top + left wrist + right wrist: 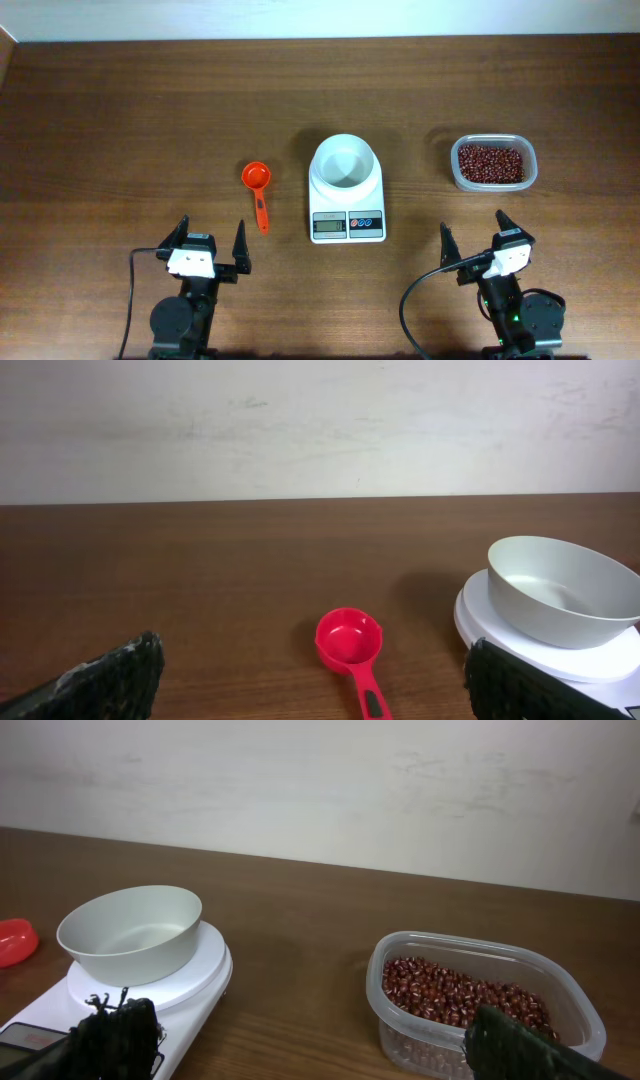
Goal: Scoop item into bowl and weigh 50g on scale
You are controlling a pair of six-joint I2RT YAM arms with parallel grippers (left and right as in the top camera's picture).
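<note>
The white bowl (pixel 345 163) stands empty on the white scale (pixel 347 221) at mid-table; both also show in the left wrist view, bowl (pixel 560 588), and the right wrist view, bowl (pixel 130 932), scale (pixel 190 982). The reddish-brown beans (pixel 490 162) fill a clear plastic tub (pixel 480 995) to the right. A red scoop (pixel 258 188) lies left of the scale, handle toward me (pixel 350 645). My left gripper (pixel 211 242) is open and empty, near the front edge in front of the scoop. My right gripper (pixel 472 236) is open and empty, in front of the tub.
The brown wooden table (pixel 150 110) runs back to a pale wall (pixel 300 420). Black cables trail from both arm bases at the front edge.
</note>
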